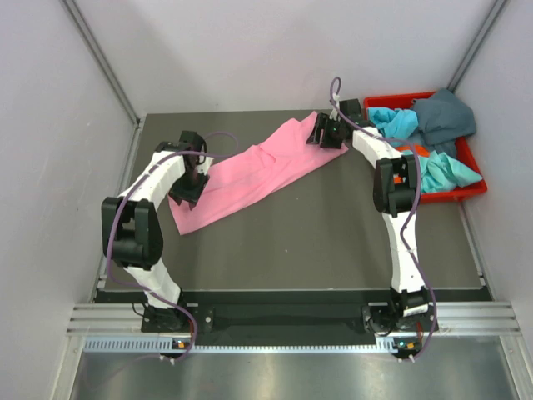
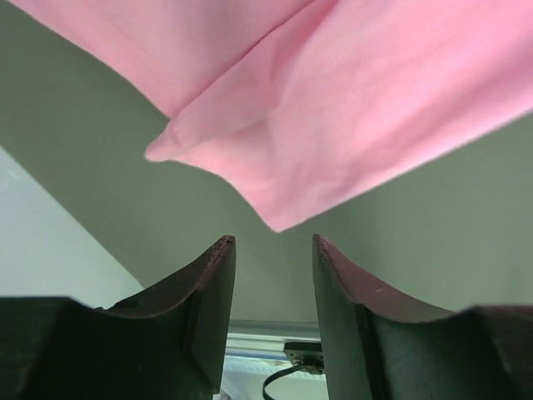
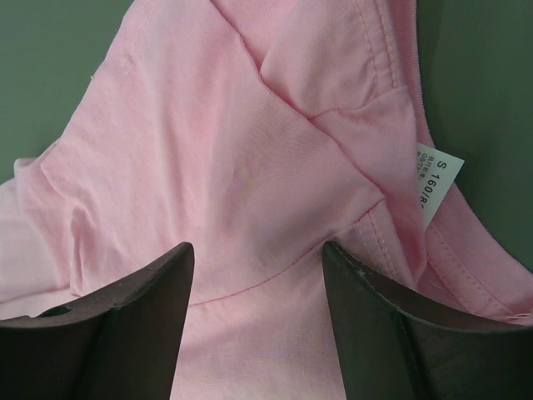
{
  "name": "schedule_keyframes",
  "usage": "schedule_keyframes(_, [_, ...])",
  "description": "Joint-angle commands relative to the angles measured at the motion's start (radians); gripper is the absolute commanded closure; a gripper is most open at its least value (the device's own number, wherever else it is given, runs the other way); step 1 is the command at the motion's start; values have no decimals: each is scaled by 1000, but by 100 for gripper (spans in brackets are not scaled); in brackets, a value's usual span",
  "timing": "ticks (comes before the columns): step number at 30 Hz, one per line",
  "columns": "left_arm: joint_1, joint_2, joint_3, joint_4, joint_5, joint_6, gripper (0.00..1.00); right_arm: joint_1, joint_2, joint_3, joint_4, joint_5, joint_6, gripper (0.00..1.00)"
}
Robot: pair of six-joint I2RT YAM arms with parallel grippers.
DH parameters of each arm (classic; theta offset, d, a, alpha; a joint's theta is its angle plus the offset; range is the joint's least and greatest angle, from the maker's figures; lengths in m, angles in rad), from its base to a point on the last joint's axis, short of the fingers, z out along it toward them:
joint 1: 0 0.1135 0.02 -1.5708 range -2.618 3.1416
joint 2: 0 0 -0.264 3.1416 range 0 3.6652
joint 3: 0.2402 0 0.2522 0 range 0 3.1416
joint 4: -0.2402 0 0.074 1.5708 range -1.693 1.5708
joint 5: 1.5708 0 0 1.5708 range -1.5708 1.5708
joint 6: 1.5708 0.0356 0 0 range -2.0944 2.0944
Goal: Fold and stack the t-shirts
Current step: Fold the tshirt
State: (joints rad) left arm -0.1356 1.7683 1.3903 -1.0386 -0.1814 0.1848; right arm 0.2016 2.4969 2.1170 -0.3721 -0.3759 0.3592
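The small white size label on the bright pink cloth t-shirt is partly hidden behind the collar. Its smaller print is unreadable.

We see one t-shirt lying across the worktop, from near its left edge toward the far right corner. In that corner the bin holds the other t-shirts.

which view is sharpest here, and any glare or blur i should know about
top external: even soft light, mild sheen on the metal sheet at the bottom; left wrist: the pink t-shirt looks soft and slightly blurred, the fingers dark; right wrist: sharpest, stitching clear and the size label readable
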Motion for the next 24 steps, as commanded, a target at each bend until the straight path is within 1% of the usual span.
schedule_keyframes(1, [-35, -58, 18, -76, -15, 91, 53, 2, -7, 0, 27, 17, -22, 36])
schedule_keyframes(8, [-53, -32, -43, -72, -23, 174, 54, 4, -15, -3, 27, 25, -32, 36])
schedule_keyframes(14, [-55, -23, -140, 20, -70, 240, 54, 2, -29, -12, 27, 26, -40, 36])
schedule_keyframes(19, [-55, 31, -165, 86, -79, 252, 54, 4, -29, -15, 29, 29, -46, 36])
schedule_keyframes(24, [-55, 74, -169, 118, -79, 260, 54, 2, -35, -19, 27, 32, -51, 36])
